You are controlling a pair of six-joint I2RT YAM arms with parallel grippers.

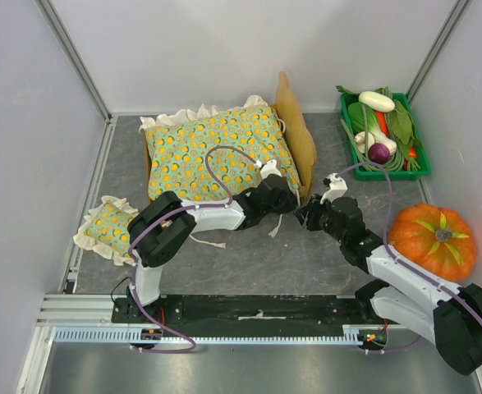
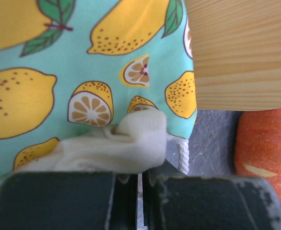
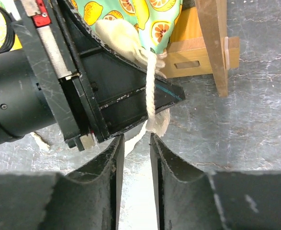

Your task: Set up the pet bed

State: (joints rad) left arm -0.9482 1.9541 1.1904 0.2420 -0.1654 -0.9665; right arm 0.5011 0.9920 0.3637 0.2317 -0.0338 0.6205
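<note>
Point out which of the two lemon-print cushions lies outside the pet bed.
The small pillow, on the table at far left; the large cushion fills the pet bed.

The cushion (image 1: 216, 152) covered nearly all of the pet bed (image 1: 305, 164), leaving only its headboard (image 1: 292, 123) showing. The pumpkin (image 2: 265, 153) was cut off at the right edge of the left wrist view.

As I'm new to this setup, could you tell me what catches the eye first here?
A lemon-print cushion fills the bed in the middle, with the left gripper pinching the frill at its near right corner. A big orange pumpkin sits at the right, and a green crate of vegetables stands in the far right corner.
</note>
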